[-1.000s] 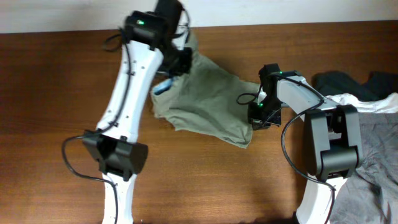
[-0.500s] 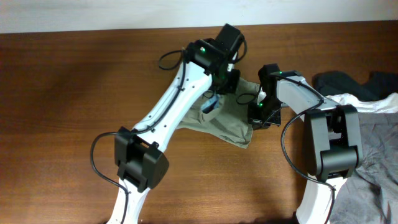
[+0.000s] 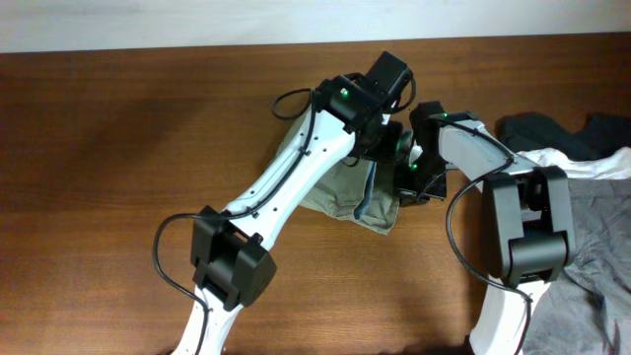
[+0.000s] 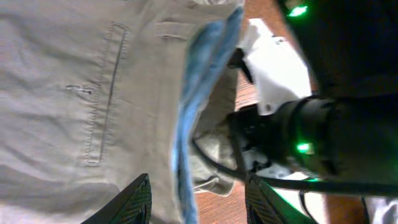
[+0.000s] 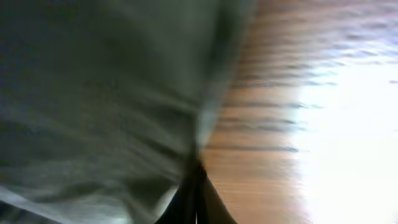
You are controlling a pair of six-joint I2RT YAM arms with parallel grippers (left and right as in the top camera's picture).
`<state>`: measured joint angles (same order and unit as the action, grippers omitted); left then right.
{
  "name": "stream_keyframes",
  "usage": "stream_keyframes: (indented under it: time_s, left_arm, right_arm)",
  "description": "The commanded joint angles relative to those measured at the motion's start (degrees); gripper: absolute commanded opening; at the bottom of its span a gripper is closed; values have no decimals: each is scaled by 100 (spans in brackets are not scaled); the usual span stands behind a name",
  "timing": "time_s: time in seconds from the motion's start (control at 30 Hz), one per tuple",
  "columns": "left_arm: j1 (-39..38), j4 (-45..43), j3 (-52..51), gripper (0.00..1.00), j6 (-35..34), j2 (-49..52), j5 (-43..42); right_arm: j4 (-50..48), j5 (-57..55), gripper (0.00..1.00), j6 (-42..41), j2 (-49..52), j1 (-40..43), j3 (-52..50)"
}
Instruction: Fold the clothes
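The khaki shorts (image 3: 335,192) lie bunched on the wooden table (image 3: 118,148), mid-right, with the pale blue inner edge (image 3: 363,200) showing. My left gripper (image 3: 387,138) hangs over their right part. In the left wrist view its jaws (image 4: 196,202) stand wide apart, with the blue edge (image 4: 199,81) running between them and the pocketed cloth (image 4: 74,93) below. My right gripper (image 3: 412,182) sits at the shorts' right edge. In the right wrist view its fingers (image 5: 196,186) meet at a point against the cloth (image 5: 93,93).
A pile of other clothes lies at the right edge: grey trousers (image 3: 596,237), a dark navy garment (image 3: 552,133) and a white one (image 3: 582,166). The right arm (image 4: 323,137) is very close to my left gripper. A pale wall runs along the back.
My left arm has swung from the back left to the right, carrying the shorts' left part over onto the right part. The right gripper has stayed in place.
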<state>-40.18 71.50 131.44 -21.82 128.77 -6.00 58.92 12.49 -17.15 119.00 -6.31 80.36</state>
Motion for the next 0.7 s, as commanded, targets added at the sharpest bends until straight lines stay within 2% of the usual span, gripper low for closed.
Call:
stream_keyframes:
  time_s: [0.0, 0.1, 0.2, 0.23, 0.33, 0.47, 0.57, 0.67]
  left_arm:
    - [136, 105, 7, 49, 240, -238, -9]
    - [247, 273, 7, 52, 271, -238, 269]
    - [372, 566, 7, 53, 487, -238, 402]
    - [437, 682, 7, 54, 522, -238, 522]
    - [629, 881, 7, 59, 713, -238, 756]
    - [1016, 1073, 7, 60, 785, -238, 752]
    - [1204, 1086, 7, 62, 785, -238, 752]
    - [1228, 1106, 7, 62, 785, -238, 752]
  right_arm:
    - [219, -354, 5, 26, -313, 387, 166]
    - [457, -372, 6, 42, -903, 697, 409]
    - [413, 52, 13, 446, -1329, 787, 431]
    - [389, 278, 19, 586, -1362, 752, 431]
    - [138, 372, 36, 597, -1241, 629, 417]
    - [-431, 946, 42, 577, -850, 494, 417]
    - [-1062, 960, 49, 442, -520, 452, 417]
    - [-1440, 957, 49, 424, -417, 444, 417]
